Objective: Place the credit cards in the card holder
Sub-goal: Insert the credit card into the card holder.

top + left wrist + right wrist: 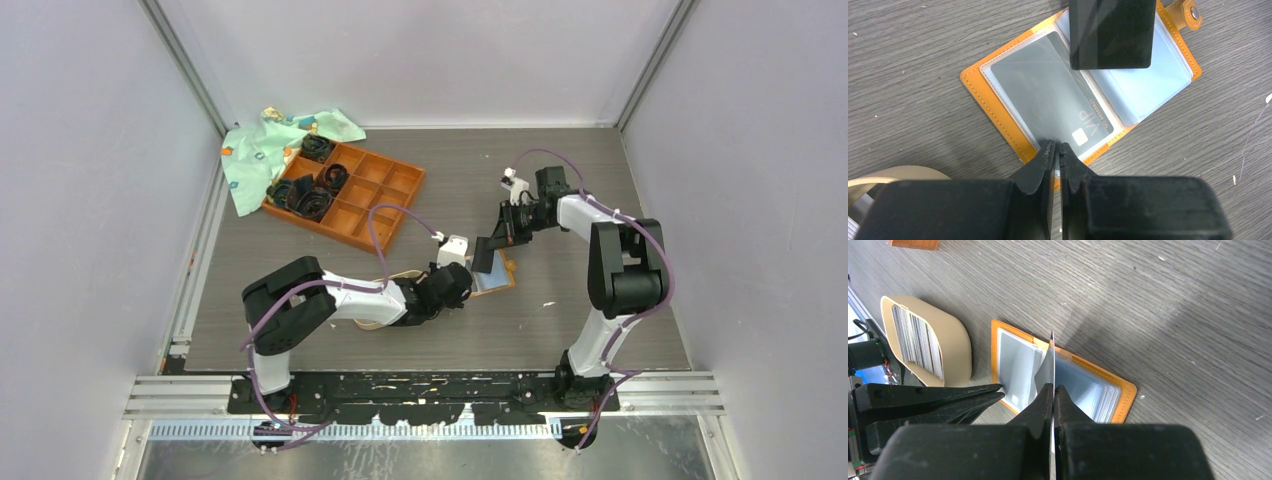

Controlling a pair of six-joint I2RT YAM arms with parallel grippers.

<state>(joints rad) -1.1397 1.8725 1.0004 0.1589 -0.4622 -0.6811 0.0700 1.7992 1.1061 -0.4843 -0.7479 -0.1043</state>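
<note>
The orange card holder (998,115) lies open on the table, also in the top view (497,277) and the right wrist view (1125,392). A grey VIP card (1048,95) sits in its left clear pocket. My left gripper (1058,146) is shut, its tips at the holder's near edge by that card. My right gripper (1053,387) is shut on a black card (1111,32), seen edge-on in the right wrist view (1050,362). It holds the card slanted, lower edge over the holder's middle fold. Several more cards (915,337) stand in a tan dish.
The tan-rimmed dish (955,347) sits just left of the holder, under my left arm (385,292). An orange-brown compartment tray (385,190) with dark items and a green patterned cloth (262,150) lie at the far left. The holder's snap tab (1192,11) sticks out.
</note>
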